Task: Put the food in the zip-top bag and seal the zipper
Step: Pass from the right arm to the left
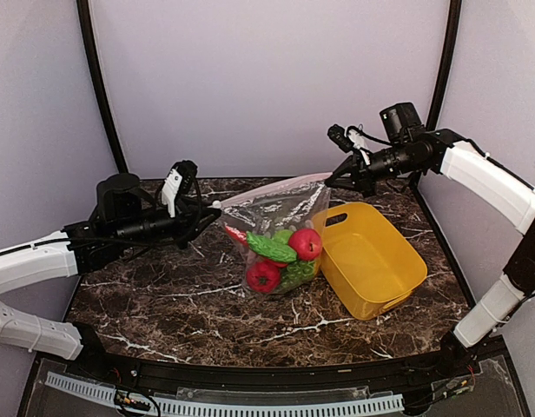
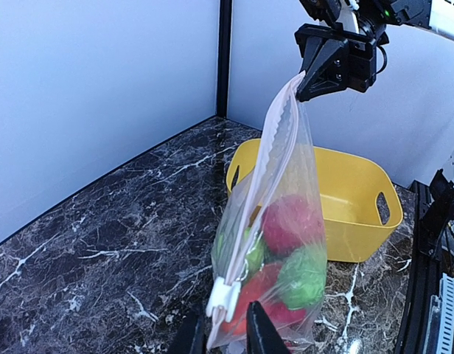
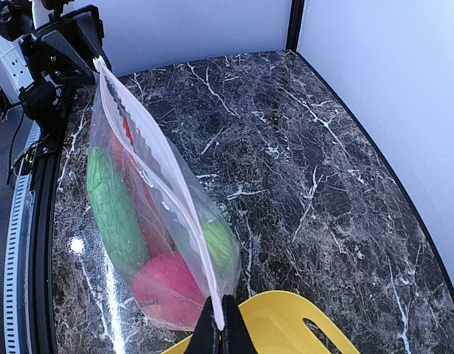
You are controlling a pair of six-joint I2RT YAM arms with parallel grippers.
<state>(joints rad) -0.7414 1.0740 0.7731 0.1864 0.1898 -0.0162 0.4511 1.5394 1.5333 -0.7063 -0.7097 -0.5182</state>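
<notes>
The zip-top bag [image 1: 280, 217] hangs stretched above the table between my two grippers. Inside it lies the food: a red apple [image 1: 306, 243], a green cucumber [image 1: 269, 248], another red piece [image 1: 262, 276] and a green piece [image 1: 296, 273]. The pinkish zipper [image 1: 272, 188] runs taut along the top edge, its two sides lying together. A white slider [image 2: 225, 295] sits at the left end. My left gripper [image 1: 217, 208] is partly open at that end, its fingers flanking the corner [image 2: 223, 333]. My right gripper [image 1: 331, 180] is shut on the other end of the strip [image 3: 224, 332].
A yellow tub [image 1: 398, 269] stands on the dark marble table [image 1: 163, 295] just right of the hanging bag, below my right gripper. It also shows in the left wrist view [image 2: 345, 192]. Pale walls close in the back and both sides.
</notes>
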